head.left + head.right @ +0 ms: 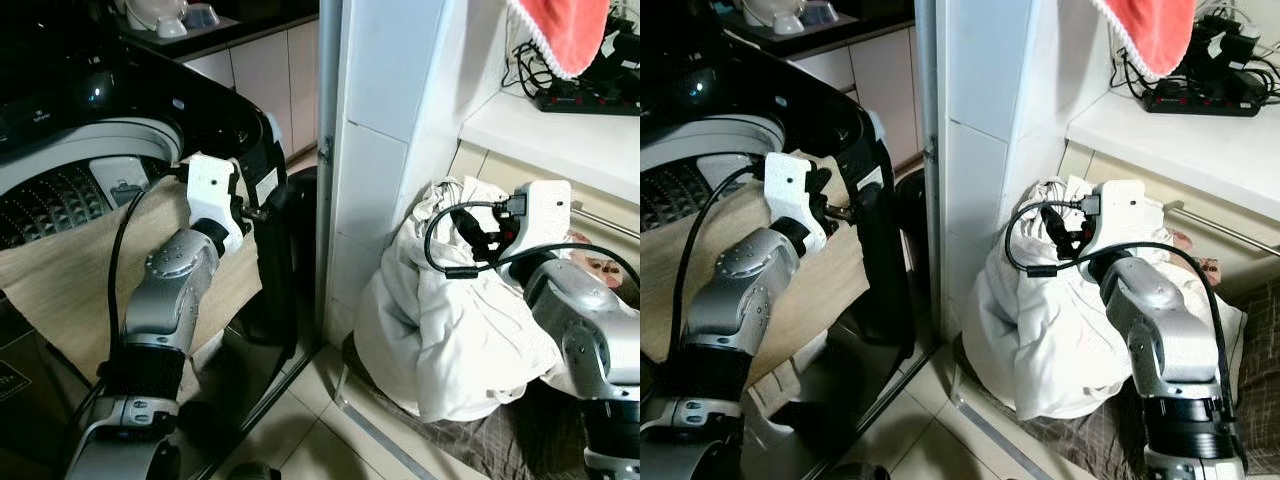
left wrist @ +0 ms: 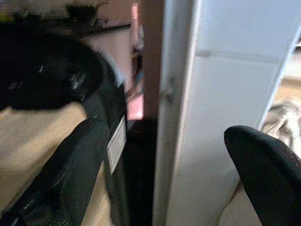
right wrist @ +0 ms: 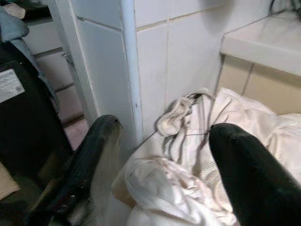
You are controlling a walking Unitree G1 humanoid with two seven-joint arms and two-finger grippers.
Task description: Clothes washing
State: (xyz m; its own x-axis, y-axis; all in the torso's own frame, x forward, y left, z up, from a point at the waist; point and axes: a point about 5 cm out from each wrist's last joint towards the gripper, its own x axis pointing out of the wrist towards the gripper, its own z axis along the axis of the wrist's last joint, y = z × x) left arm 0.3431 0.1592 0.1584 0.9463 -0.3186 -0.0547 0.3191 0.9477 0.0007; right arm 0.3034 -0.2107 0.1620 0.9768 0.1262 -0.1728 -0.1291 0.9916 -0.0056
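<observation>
I hold right gripper [image 3: 162, 155] fingers wide | white laundry [image 1: 450, 330] heaped below and beyond them | left gripper [image 2: 164, 155] wide, beside washer [image 1: 90, 150] | risk: sleeves snagging the wall corner [image 3: 129, 70].

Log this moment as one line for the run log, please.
task: clothes washing | left gripper: open, by washing machine | right gripper: open, over white laundry pile | beige cloth: draped over washer rim

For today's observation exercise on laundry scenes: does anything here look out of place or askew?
Yes. A beige cloth hangs over the washing machine's rim, half in the drum and half outside, beside the open left gripper. A heap of white laundry sits slumped on a brown-covered seat against the tiled wall, by the open right gripper.
</observation>
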